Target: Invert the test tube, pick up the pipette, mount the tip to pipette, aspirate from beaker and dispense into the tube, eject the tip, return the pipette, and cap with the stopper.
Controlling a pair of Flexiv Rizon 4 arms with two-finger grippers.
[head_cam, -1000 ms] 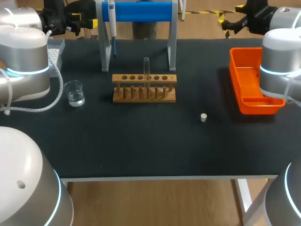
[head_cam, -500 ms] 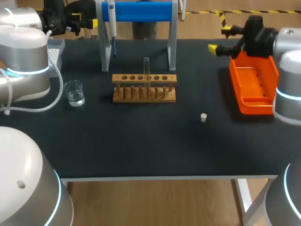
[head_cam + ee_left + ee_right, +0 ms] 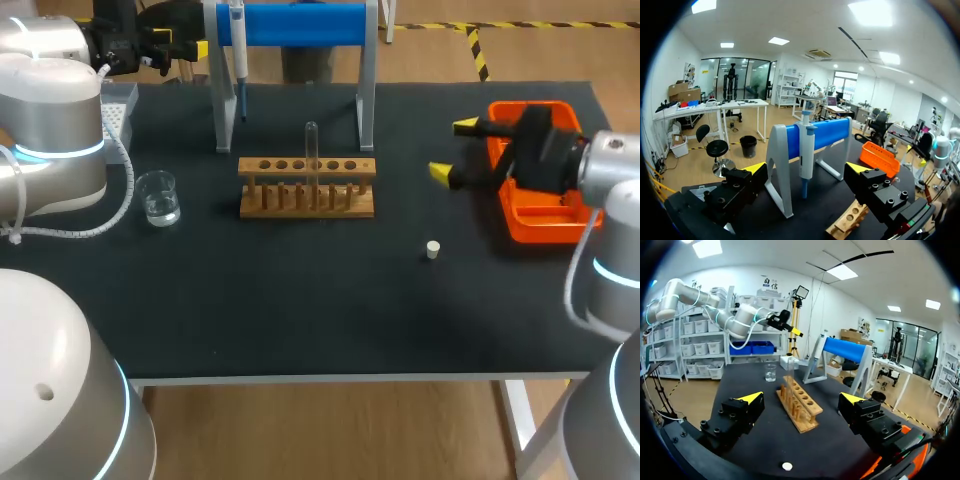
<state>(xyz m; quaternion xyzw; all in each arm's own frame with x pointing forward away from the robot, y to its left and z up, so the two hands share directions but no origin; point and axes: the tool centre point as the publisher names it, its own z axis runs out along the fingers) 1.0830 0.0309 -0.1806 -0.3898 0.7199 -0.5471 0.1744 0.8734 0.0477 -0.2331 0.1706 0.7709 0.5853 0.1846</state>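
A black worktop (image 3: 300, 310) carries a lab setup between two grey robot arms. The left arm (image 3: 50, 110) sits at the far left corner. Its left gripper (image 3: 806, 167) is spread wide and holds nothing, facing the pipette from just short of it. The right arm (image 3: 610, 190) comes in over the right edge. Its right gripper (image 3: 452, 150) hangs released, fingers well apart, above bare worktop between the rack and the tray. A grey stand (image 3: 300, 25) with a blue bar stands at the middle of the far edge. An orange tray (image 3: 520, 225) lies along the right edge. A wooden rack (image 3: 307, 190) sits near the centre, in front of the stand. A grey tip box (image 3: 120, 105) rests by the far left corner. A clear beaker (image 3: 158, 197) holding some liquid stands towards the left edge, beside the rack. The pipette (image 3: 238, 45) hangs on the stand's left end. The test tube (image 3: 311, 145) stands upright in a middle hole of the rack. The small pale stopper (image 3: 433, 250) lies alone, between the rack and the near right corner.
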